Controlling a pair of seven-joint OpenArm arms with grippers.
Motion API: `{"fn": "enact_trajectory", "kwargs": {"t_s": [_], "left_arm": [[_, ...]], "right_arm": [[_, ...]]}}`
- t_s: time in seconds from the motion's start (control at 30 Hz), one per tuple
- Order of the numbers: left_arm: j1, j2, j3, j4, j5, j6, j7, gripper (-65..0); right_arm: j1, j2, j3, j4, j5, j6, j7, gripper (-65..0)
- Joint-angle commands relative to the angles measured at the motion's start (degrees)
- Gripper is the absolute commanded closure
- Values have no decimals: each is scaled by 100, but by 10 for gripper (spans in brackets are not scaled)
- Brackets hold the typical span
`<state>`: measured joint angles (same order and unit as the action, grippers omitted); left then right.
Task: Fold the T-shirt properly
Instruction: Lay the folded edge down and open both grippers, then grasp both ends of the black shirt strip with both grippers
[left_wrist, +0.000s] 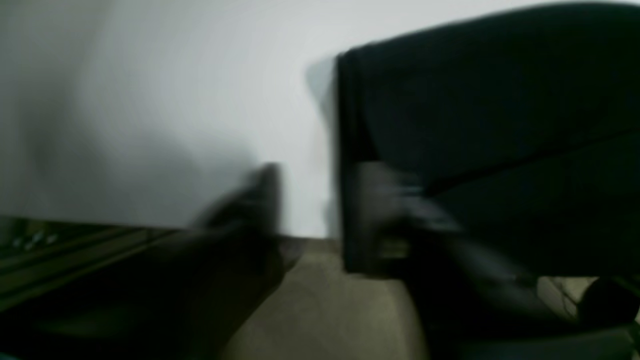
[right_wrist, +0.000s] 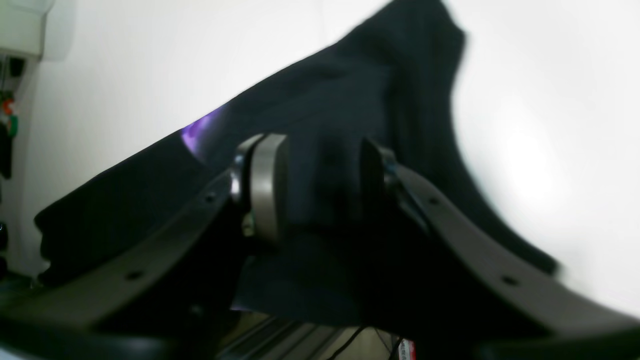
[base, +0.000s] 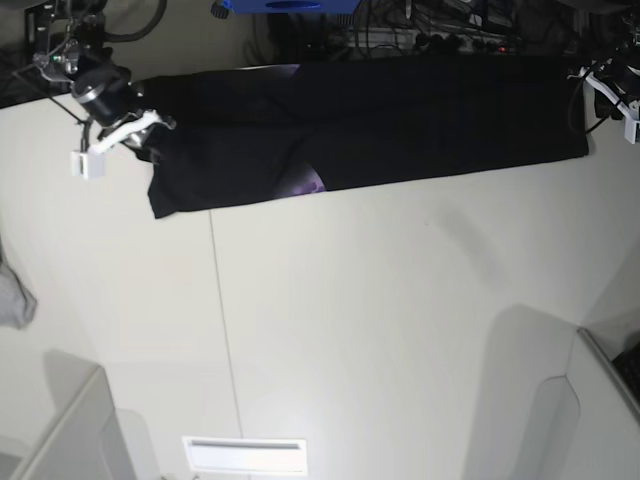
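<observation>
The black T-shirt (base: 400, 120) lies spread in a long band along the table's far edge, with a patch of purple print (base: 305, 182) showing at a fold. My right gripper (base: 115, 145) is at the shirt's left end. In the right wrist view it (right_wrist: 325, 180) stands open, its fingers (right_wrist: 267, 185) apart with loose black cloth (right_wrist: 325, 100) between them. My left gripper (base: 605, 90) is at the shirt's right end. The left wrist view is blurred, but the left gripper (left_wrist: 312, 200) shows bare table between its fingers, and the shirt's edge (left_wrist: 350, 125) runs beside one finger.
A small grey cloth (base: 12, 295) lies at the table's left edge. White bins stand at the near left (base: 70, 430) and near right (base: 600, 400). Cables and equipment (base: 430, 30) crowd the space behind the far edge. A seam (base: 218, 300) runs down the tabletop.
</observation>
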<state>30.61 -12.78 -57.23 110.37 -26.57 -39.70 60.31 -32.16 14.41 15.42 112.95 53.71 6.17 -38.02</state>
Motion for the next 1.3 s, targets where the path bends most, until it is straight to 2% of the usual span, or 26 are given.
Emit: {"fn": "enact_trajectory", "kwargs": {"t_s": [0.0,0.07,0.3,0.4,0.53,0.6,0.83,0.93,1.1,1.27], "left_arm": [[3,25,22,-17,-3,-30,-58,0],[-138,86,172,-140,147,-30,-49,0],[-507,447,488,-404,1149,-30,-93,0],[-674,464,646,-755,1509,-30,-392,0],[-709,438,1130,-1432,1896,-30,-963,0],[-876,420,1200,-1696,1949,-30,-1130,0],[-1307,403,1253,-2083,1949,-30,-1122,0],[-1536,394,1262,-2056,1949,168,-1122,0],[-1896,289,1578,-2180,1958,203,-1122,0],[-2090,218,2000,-2180,1949,643,-1122,0]], "right_arm": [[117,128,-122,68,75,108,123,-137],[214,163,-448,-73,-48,108,123,-2],[346,-215,-641,-451,-796,90,123,0],[443,-356,-650,-653,-1235,90,123,0],[654,-400,-632,-1171,-1508,90,123,0],[768,-400,-632,-1391,-1552,90,123,0],[1304,-365,-623,-2103,-1569,90,123,0],[1542,-365,-623,-2297,-1701,90,123,0],[1964,-391,-623,-2692,-1868,90,123,0],[2298,-373,-623,-3018,-1868,90,123,0]]}}
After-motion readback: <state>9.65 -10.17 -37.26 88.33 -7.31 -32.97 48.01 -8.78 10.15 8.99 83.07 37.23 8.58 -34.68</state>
